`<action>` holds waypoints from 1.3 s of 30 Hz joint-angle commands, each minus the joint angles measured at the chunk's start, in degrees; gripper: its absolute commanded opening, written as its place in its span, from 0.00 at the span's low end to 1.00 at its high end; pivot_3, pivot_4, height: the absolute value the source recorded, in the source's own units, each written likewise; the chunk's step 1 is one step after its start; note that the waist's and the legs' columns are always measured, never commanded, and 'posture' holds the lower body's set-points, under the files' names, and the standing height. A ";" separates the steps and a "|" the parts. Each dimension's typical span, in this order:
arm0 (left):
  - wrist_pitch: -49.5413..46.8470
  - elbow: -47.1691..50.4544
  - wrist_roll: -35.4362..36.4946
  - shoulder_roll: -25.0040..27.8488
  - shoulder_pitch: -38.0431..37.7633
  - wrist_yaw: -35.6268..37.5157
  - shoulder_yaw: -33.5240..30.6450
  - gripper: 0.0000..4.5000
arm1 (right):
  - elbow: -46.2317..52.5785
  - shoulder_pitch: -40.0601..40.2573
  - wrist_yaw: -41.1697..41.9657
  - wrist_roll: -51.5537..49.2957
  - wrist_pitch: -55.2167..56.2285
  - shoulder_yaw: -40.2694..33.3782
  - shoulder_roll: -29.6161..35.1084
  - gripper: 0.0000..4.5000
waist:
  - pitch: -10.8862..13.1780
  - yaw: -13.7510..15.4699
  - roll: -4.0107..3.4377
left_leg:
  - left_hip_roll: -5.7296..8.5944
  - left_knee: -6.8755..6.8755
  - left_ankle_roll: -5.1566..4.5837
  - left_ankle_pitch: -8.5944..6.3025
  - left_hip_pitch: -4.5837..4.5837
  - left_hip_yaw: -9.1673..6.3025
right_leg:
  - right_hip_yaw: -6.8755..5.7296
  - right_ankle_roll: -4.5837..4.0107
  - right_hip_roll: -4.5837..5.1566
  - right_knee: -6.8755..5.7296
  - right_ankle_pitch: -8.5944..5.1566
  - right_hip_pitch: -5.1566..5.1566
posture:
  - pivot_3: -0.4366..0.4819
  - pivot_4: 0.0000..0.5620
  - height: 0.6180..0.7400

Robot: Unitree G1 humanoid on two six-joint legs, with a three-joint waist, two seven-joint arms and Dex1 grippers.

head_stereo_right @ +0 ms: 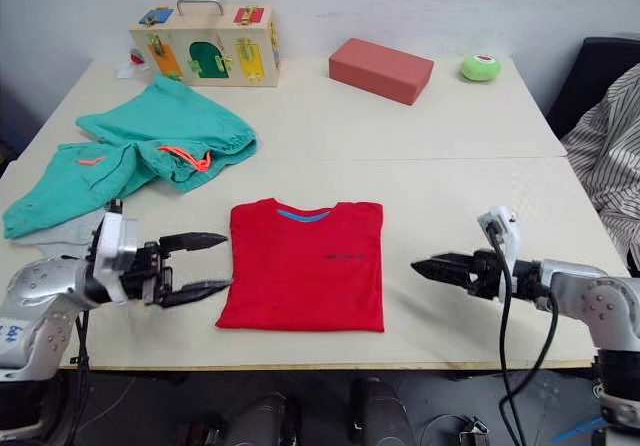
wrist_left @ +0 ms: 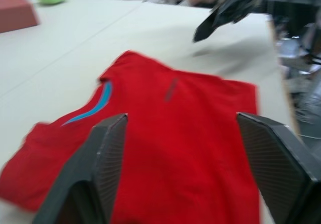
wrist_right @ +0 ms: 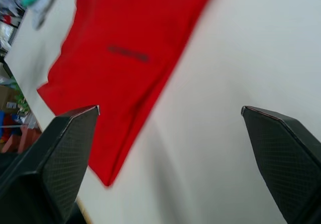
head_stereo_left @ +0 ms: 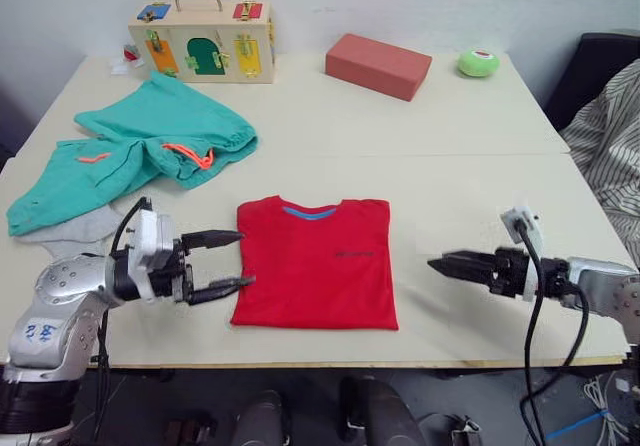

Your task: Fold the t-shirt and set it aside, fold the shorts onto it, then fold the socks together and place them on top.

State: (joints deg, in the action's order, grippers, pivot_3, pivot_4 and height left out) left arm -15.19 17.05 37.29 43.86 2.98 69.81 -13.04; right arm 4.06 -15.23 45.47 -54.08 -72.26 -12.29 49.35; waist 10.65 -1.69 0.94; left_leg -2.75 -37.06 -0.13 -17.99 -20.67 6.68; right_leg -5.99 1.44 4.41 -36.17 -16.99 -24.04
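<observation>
Near the table's (head_stereo_left: pixel 470 176) front edge lay the t-shirt (head_stereo_left: pixel 315 263), a smooth red rectangle of cloth with sleeves folded under and blue neck label showing. The left gripper (head_stereo_left: pixel 228 261) hovered just beside its edge, fingers spread and empty; the right gripper (head_stereo_left: pixel 437 263) hung well apart, fingers spread over bare tabletop. Farther back, the teal shorts (head_stereo_left: pixel 140 149) lay crumpled over a grey sock (head_stereo_left: pixel 72 228), with a wooden latch box (head_stereo_left: pixel 202 43) behind.
</observation>
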 commanded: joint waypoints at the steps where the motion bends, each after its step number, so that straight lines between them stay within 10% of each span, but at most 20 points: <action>1: 1.92 4.77 2.50 -0.28 -3.31 3.15 -0.38 0.99 | 0.74 -1.46 -3.17 -0.18 -5.89 3.38 -2.56 1.00 | 0.00 -0.15 0.00 | -0.01 0.00 0.01 -0.01 -0.01 0.02 | 0.01 0.01 -0.02 0.01 0.00 0.00 | 0.48 0.27 1.00; 12: 3.10 4.92 1.73 -1.33 -5.23 1.08 -0.81 0.99 | -4.70 -14.44 -10.71 1.29 -16.41 7.52 -19.63 1.00 | -0.05 -0.41 0.28 | -0.29 0.00 0.19 0.02 0.02 0.05 | 0.04 0.05 -0.36 0.09 0.05 0.00 | 0.48 0.27 1.00; 21: 3.38 3.99 1.31 -1.48 -3.34 -0.02 -0.54 1.00 | -8.97 -17.44 -10.57 5.16 -13.57 8.85 -23.97 0.39 | -0.05 -0.21 0.28 | -0.24 -0.09 0.38 0.15 -0.56 0.08 | 0.04 0.02 -0.33 0.00 0.06 -0.52 | 0.48 0.27 1.00; 26: 4.02 3.40 0.82 -1.45 -3.18 0.33 0.01 1.00 | -7.56 -15.96 -9.60 6.21 -13.75 7.99 -20.38 0.00 | -0.11 -0.04 0.38 | -0.24 -0.12 0.14 0.03 -0.52 0.08 | 0.03 0.05 -0.32 0.01 0.07 -0.46 | 0.48 0.27 1.00; 39: 4.93 0.41 -0.45 -2.12 -1.08 0.72 1.92 1.00 | -23.02 -10.65 7.18 18.22 8.74 7.94 10.18 0.00 | -0.03 2.96 0.25 | 0.42 -0.42 -0.90 -0.17 -0.91 0.23 | 0.06 0.73 0.33 0.63 0.52 -0.39 | 0.48 0.27 1.00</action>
State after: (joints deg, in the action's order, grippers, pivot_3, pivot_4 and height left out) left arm -11.01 17.05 36.79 41.48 1.46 70.16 -10.81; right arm -14.07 -25.54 48.97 -39.69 -68.49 -5.22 56.85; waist 10.62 1.27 1.19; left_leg -2.34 -37.48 -1.05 -18.17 -21.58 6.93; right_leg -5.92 2.18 4.73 -35.52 -16.47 -24.42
